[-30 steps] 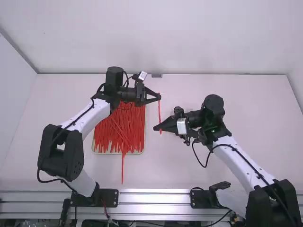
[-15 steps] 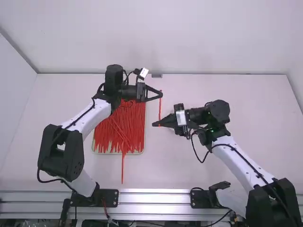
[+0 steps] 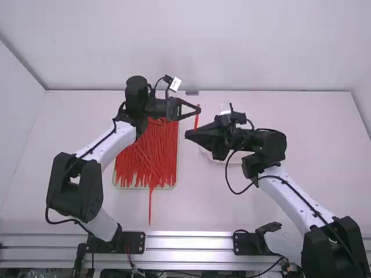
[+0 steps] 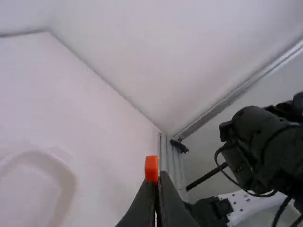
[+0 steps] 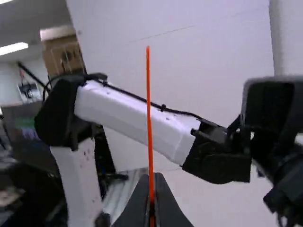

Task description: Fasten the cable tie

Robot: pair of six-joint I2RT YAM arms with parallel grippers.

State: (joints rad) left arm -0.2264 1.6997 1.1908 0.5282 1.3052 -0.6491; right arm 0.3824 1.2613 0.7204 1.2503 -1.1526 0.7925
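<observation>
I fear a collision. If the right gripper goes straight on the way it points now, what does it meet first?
Probably the right gripper would first meet the left arm's white link, straight ahead in its wrist view; depth is unclear.

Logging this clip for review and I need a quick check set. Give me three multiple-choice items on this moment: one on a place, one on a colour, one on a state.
1. Where does the pile of ties lie?
A. on the tray, left of the middle
B. at the far right corner
C. on the floor

2. What colour are the ties?
A. blue
B. red
C. green

3. The left tool is
A. wide open and empty
B. shut on a tie
C. wide open around the pile

Answers:
1. A, the pile covers the tray in the high view.
2. B, every one is red.
3. B, the left wrist view shows its fingers closed just below the tie's head.
</observation>
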